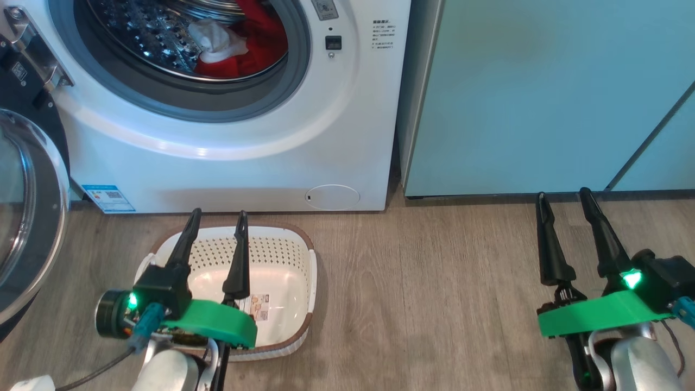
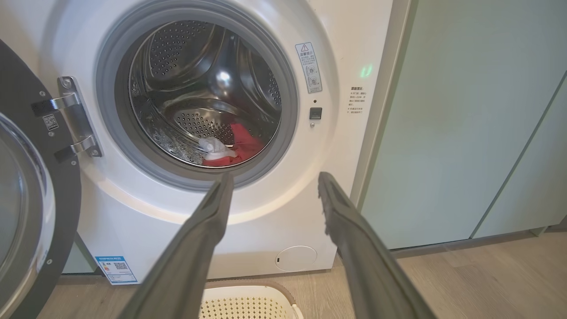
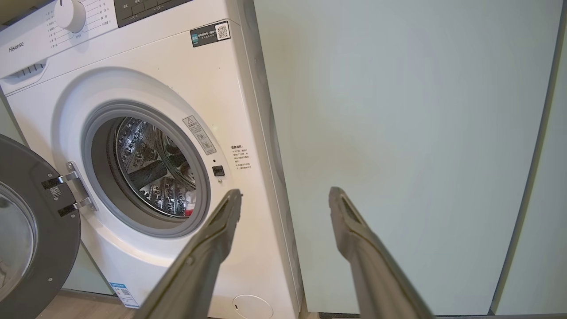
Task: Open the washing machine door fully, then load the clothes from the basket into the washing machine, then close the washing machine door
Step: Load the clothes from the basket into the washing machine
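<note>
The left gripper (image 1: 218, 214) has its two long dark fingers spread wide and holds nothing. It hovers over the small oval cream-white perforated plastic basket (image 1: 271, 252), which looks empty apart from its label sticker. On the right, the right gripper (image 1: 563, 194) is likewise released and empty, above the wood-grain floor (image 1: 423, 282) near the flat pale teal cabinet (image 1: 543, 98).

Farther back, the soft red and white clothes (image 1: 260, 49) lie inside the steel drum of the big white front-loading washing machine (image 1: 244, 174). The round door with a glossy black rim and clear porthole (image 1: 38, 206) stands swung open at the far left.

Loading looks finished, so closing the door is probably next. The left arm is nearer. It should push on the black rim, not the bulging glass, follow the hinge's arc, and press until the latch side seats, with no fabric on the grey seal.
</note>
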You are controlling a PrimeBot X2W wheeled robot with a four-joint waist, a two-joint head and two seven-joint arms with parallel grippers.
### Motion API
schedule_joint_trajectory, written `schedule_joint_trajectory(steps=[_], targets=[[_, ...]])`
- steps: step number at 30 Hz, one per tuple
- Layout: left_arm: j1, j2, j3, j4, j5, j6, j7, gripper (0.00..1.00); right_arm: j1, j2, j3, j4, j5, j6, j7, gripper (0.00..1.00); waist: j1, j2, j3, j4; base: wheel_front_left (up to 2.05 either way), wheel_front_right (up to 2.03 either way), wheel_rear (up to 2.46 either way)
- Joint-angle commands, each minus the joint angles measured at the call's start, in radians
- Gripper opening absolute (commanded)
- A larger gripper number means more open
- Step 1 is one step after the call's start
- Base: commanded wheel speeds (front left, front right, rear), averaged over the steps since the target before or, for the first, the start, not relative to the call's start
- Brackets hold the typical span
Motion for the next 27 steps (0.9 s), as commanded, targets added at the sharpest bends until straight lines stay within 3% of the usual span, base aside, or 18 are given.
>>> schedule_joint_trajectory(steps=[1, 27], targets=[[-0.026, -0.001, 0.049, -0.026, 0.014, -0.006, -0.009, 1.0, -0.015, -0.003, 0.026, -0.028, 0.003, 0.007, -0.01, 1.0, 0.0001, 0.0, 0.0, -0.001, 0.0, 0.0, 0.0], [-0.011, -0.1, 0.146, 0.004, 0.105, -0.113, -0.01, 1.0, -0.016, -0.003, 0.036, -0.029, -0.011, 0.007, -0.007, 1.0, 0.0001, 0.0, 0.004, 0.007, 0.0, 0.0, 0.0]])
